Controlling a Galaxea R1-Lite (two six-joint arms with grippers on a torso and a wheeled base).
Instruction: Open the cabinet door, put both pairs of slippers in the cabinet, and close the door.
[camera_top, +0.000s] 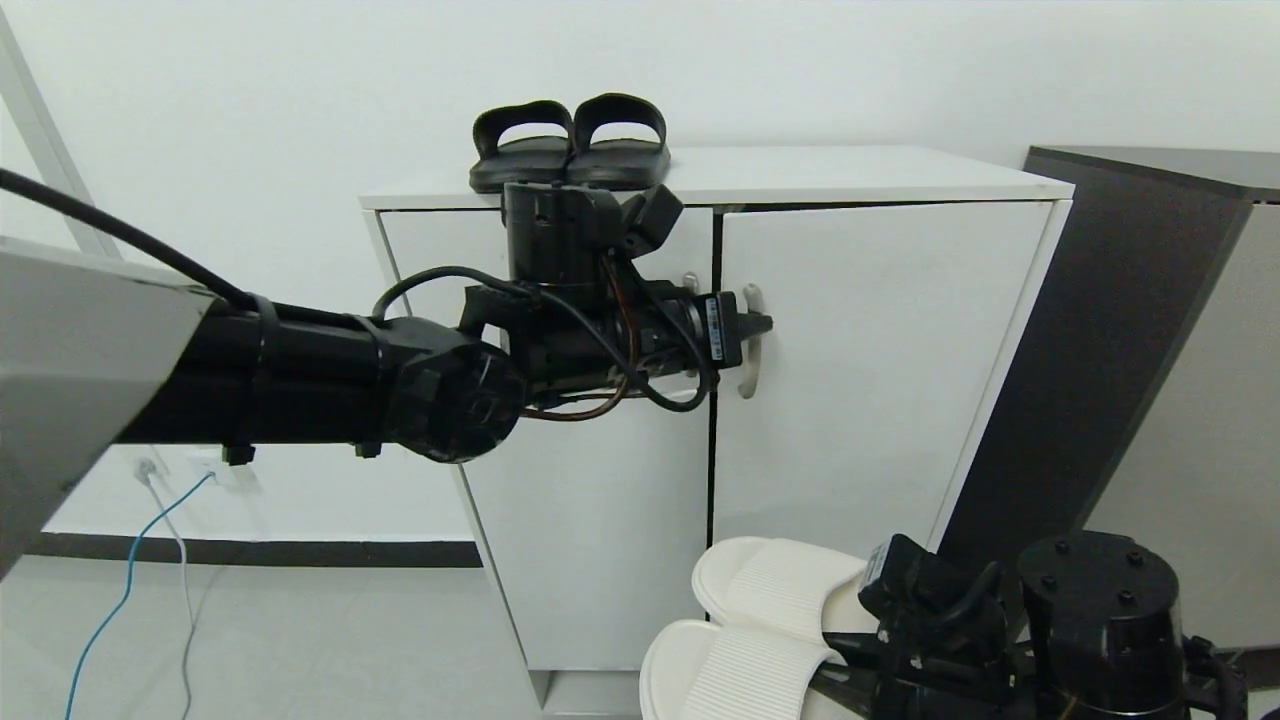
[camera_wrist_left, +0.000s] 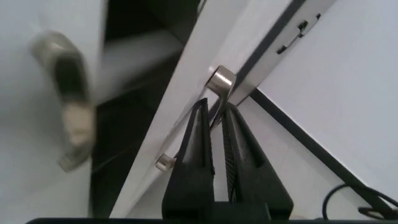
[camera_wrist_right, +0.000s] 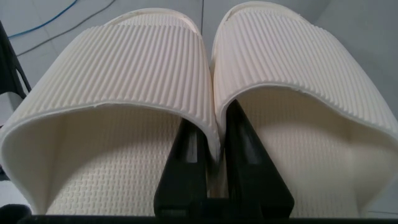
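Pinched tight in the left claw (camera_wrist_left: 214, 111): the curved metal handle (camera_wrist_left: 221, 79) of the smooth white cabinet (camera_top: 880, 400), with moulded black slippers (camera_top: 570, 145) side by side on its top. Clamped in the right claw (camera_wrist_right: 212, 140): the touching inner walls of the ribbed cream slippers (camera_wrist_right: 143, 68), low by the cabinet's foot.

Blue cable (camera_top: 130, 570) and white cable (camera_top: 185, 600) trailed down white wall (camera_top: 250, 100) to floor. Black baseboard (camera_top: 300, 552) ran behind. Dark unit (camera_top: 1080, 380) stood right.
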